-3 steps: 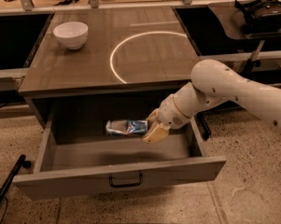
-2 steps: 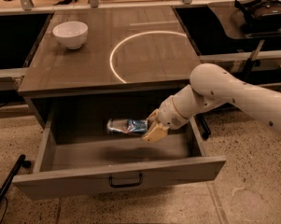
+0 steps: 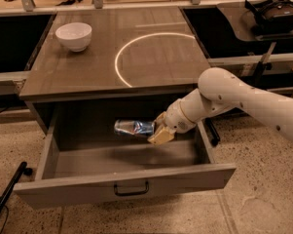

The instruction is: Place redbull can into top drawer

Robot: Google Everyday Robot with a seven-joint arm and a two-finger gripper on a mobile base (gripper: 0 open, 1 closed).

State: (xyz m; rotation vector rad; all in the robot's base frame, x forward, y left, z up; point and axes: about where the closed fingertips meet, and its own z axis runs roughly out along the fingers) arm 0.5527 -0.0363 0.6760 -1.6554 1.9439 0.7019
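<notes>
Grey-brown wooden tabletop (image 3: 82,69) with white ring marking (image 3: 116,62), carrying round white bowl (image 3: 73,35) at far left corner; beige gripper (image 3: 155,132) below front edge, releasing slim silver-blue redbull can (image 3: 131,127).

Pincer (image 3: 155,132) releasing redbull can (image 3: 132,127) edged left over top drawer (image 3: 185,178).

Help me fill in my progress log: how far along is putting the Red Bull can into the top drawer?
Done: the wide grey-brown wooden top drawer stands pulled open. Under way: the end effector, inside the drawer opening, is releasing the slim silver-and-blue metal can. The can lies sideways above the drawer floor, with its shadow beneath. Left: finishing the release and withdrawing.
</notes>
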